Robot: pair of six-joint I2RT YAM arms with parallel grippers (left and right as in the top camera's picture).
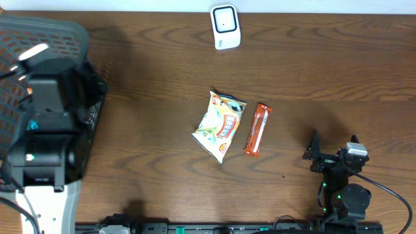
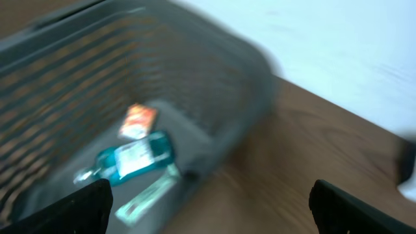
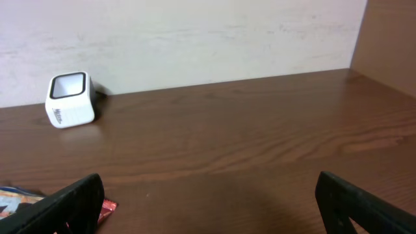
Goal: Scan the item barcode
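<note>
Snack bag (image 1: 220,125), print unreadable, beside red bar (image 1: 257,129), left pincer (image 2: 211,190) and right pincer (image 3: 209,179) released

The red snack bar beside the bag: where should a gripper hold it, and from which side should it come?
Grip the red snack bar at its middle, across the narrow width, coming down from above. It lies flat on the table, long and thin, so its long edges probably suit best. The open right gripper is nearer; the bag lies close on one side.
</note>
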